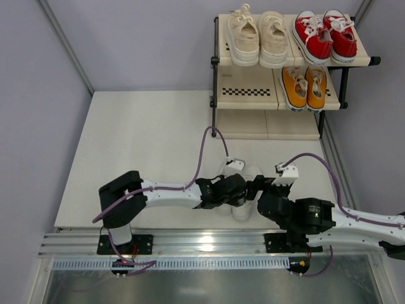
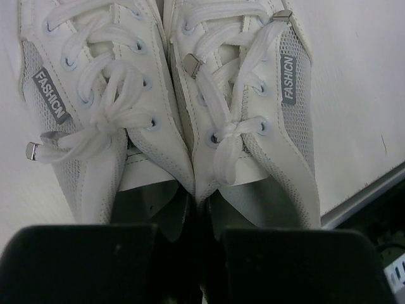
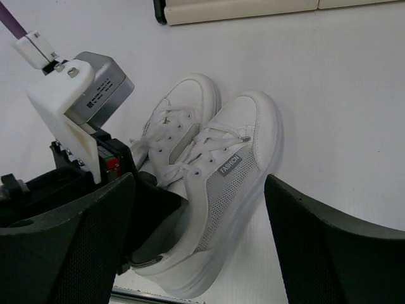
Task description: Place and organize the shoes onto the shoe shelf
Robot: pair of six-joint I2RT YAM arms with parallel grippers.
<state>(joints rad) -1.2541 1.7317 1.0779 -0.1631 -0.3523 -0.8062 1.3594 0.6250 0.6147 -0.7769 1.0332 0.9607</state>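
Note:
The pair of white sneakers [image 1: 251, 172] sits side by side near the table's front edge, toes pointing at the shoe shelf [image 1: 250, 92]. My left gripper [image 2: 196, 253] is shut on the two inner collars, pinching the left shoe [image 2: 101, 95] and right shoe [image 2: 253, 95] together. In the right wrist view the white pair [image 3: 221, 183] leans slightly, with the left arm's black finger [image 3: 145, 209] inside the openings. My right gripper [image 3: 199, 253] is open just to the right of the white shoes, holding nothing. The cream pair [image 1: 258, 35] and red pair [image 1: 326, 35] stand on the top tier. The orange pair [image 1: 304, 85] is on the middle tier's right.
The left half of the middle tier and the bottom tier [image 1: 266, 126] are bare. The metal rail [image 1: 202, 244] runs along the table's front edge right behind the white shoes. Purple cables [image 1: 212, 136] loop over the table between the arms and the shelf.

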